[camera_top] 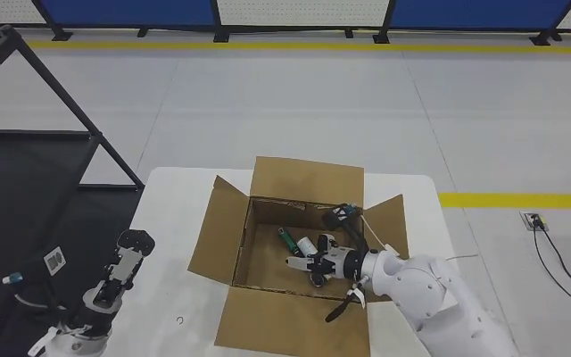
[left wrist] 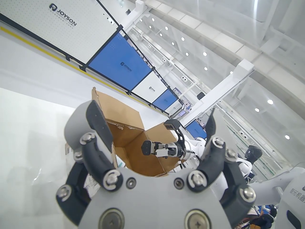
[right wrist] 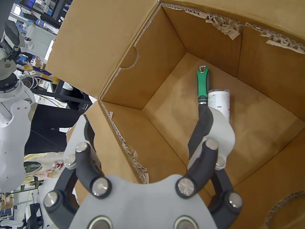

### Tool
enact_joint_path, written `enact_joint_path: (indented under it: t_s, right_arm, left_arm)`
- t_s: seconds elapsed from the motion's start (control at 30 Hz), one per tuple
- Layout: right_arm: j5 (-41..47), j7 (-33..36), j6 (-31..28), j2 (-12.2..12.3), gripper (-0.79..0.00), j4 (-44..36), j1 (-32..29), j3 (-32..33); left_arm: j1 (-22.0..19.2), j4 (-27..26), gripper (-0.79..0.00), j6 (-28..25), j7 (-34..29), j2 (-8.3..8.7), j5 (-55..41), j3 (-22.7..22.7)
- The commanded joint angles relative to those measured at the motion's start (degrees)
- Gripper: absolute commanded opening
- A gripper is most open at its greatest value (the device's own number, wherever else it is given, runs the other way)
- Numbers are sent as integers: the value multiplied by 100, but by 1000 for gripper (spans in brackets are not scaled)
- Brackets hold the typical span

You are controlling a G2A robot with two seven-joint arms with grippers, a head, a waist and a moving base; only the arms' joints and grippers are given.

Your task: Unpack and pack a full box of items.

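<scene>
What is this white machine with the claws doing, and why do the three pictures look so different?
It is a robot with two arms, and each arm ends in a claw for grabbing. One picture comes from a camera up on the robot, looking down at the white table. The other two come from little cameras on its wrists, so each looks out past its own claw. On the table stands an open brown cardboard box. The right claw hangs inside it, fingers spread open, holding nothing. On the box's floor lie a green-and-black handled tool and a white round can, side by side. The left claw is open and empty too, off to one side of the table, facing the box.
</scene>
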Motion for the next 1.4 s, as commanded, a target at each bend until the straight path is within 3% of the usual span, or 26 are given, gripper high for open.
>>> enact_joint_path:
  t_s: [0.0,0.23,0.43,0.53,0.87,1.17,1.33,1.37]
  right_arm:
    - [-2,-21,-13,-1,0,-12,-11,-5]
    - [-757,142,281,-67,0,-54,249,-404]
    - [-1228,403,736,-242,0,387,929,-914]
    - [-1574,466,1274,-365,0,742,1333,-1179]
    - [-1350,762,1167,-602,0,1479,1852,-1516]
    - [-1164,1060,1031,-898,-3,2679,2235,-2028]
    - [-1326,1204,1106,-1031,-163,3082,2427,-2228]
    - [-1371,1246,1125,-1053,-268,3136,2456,-2266]
  left_arm:
    - [0,0,0,0,0,0,0,0]
    - [-104,-1,0,245,49,16,-39,2]
    - [-184,88,0,340,126,39,-199,-100]
    - [-182,112,0,377,156,47,-283,-147]
    - [-191,189,0,380,200,74,-315,-189]
    - [-239,211,0,369,170,100,-300,-149]
    - [-280,181,0,408,71,123,-461,-185]
    - [-289,170,0,414,48,127,-487,-192]
